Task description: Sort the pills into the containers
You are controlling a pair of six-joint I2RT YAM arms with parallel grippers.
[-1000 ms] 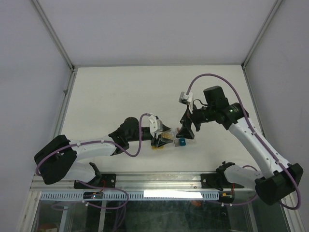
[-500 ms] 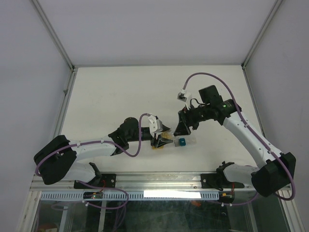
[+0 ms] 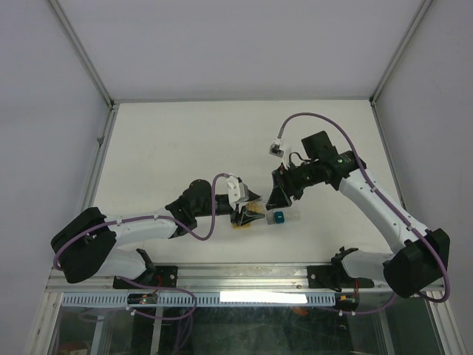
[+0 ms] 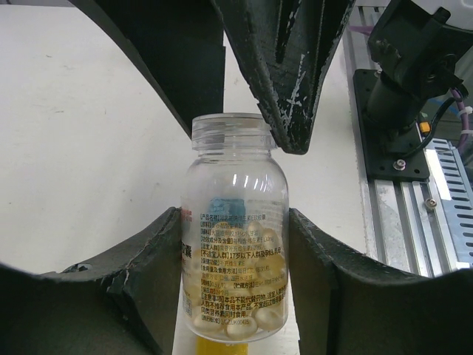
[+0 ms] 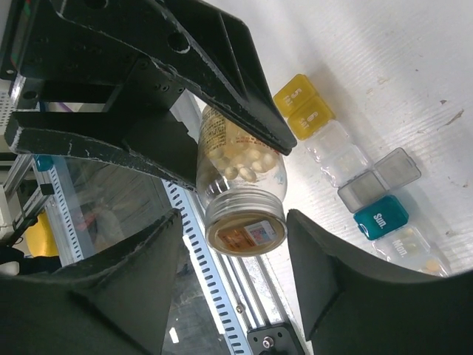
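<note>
My left gripper [image 4: 235, 244] is shut on a clear pill bottle [image 4: 233, 222], holding it by its lower body. Pale yellow pills [image 4: 259, 296] fill the bottle's bottom. In the top view this gripper [image 3: 247, 211] sits just left of the right gripper [image 3: 281, 200]. My right gripper [image 5: 233, 237] is open around the bottle's threaded neck [image 5: 245, 222], with a gap on one side. The containers [image 5: 347, 166] lie in a row on the table under the bottle: yellow cells [image 5: 303, 107], clear ones, a grey cell [image 5: 377, 181] and a teal cell [image 5: 380, 216].
The white table [image 3: 185, 148] stretches back and left. An aluminium rail [image 4: 436, 207] and the right arm's base [image 4: 403, 96] run along the near edge. Metal frame posts [image 3: 100, 148] border the sides.
The right gripper has turned a little at the bottle's neck and its jaws have narrowed around it. The left gripper and the bottle have stayed put.
</note>
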